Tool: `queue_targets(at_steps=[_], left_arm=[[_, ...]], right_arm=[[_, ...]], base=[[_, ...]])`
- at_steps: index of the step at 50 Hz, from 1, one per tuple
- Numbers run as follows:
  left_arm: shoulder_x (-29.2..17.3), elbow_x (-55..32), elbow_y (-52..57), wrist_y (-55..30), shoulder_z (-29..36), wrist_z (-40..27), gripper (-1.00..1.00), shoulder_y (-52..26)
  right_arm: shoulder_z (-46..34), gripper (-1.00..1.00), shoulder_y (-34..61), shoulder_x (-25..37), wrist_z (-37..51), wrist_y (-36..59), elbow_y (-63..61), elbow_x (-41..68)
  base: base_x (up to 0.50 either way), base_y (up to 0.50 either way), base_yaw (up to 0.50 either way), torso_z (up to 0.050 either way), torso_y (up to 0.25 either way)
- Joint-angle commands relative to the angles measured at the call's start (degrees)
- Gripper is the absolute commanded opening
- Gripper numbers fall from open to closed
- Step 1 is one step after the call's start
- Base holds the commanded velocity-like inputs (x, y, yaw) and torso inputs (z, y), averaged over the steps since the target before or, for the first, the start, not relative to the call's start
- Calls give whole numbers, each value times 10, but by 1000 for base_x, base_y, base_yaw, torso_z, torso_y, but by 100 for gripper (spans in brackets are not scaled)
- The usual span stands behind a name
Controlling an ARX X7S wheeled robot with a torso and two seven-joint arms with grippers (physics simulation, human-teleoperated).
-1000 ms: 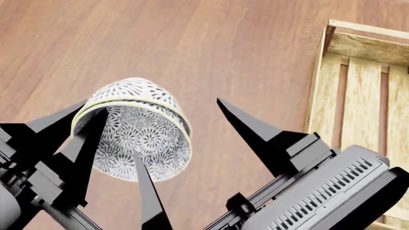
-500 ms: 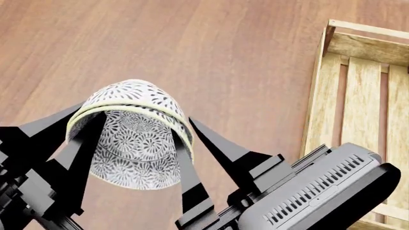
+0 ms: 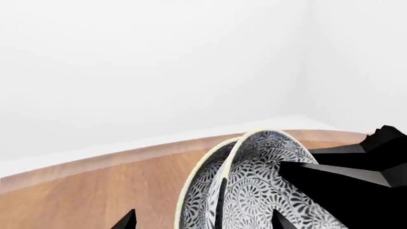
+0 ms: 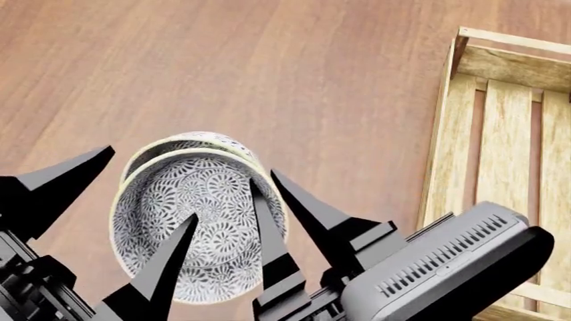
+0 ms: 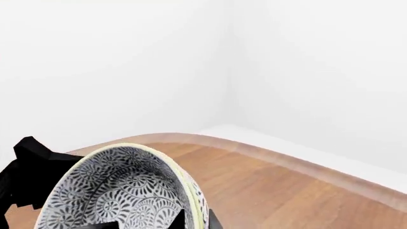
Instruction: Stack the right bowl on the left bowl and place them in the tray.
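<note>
Bowls of white ceramic with a dense black floral pattern and pale cream rims sit nested, the inner bowl (image 4: 200, 224) inside the outer bowl (image 4: 183, 144), tilted so the cavity faces the head camera above the reddish-brown wooden counter (image 4: 267, 73). The right gripper (image 4: 272, 204) has its black pointed jaws pinching the nested rims. The left gripper (image 4: 120, 200) has its jaws spread wide on both sides of the bowls. The rectangular light-wood slatted tray (image 4: 499, 127) lies well apart, at the right.

Bright even light, crisp focus, faint soft shadows, no glare
</note>
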Motion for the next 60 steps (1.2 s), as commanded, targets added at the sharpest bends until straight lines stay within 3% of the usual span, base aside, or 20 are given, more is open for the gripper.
queue_targets(at_steps=[1, 28, 45, 60], left_arm=[[1, 24, 0, 15, 16, 4, 100, 32], [-34, -9, 22, 26, -25, -20, 100, 35], [-79, 20, 64, 124, -70, -37, 100, 148], [-48, 115, 29, 201, -59, -34, 100, 241]], right_arm=[[9, -100, -6, -3, 4, -9, -3, -15], [27, -100, -8, 18, 6, -15, 14, -7], [48, -100, 18, 18, 15, -10, 55, 11], [74, -100, 56, 1, 36, -1, 115, 42]], base=[[0, 0, 0, 0, 0], [0, 0, 0, 0, 1], [0, 0, 0, 1, 1], [0, 0, 0, 0, 1]])
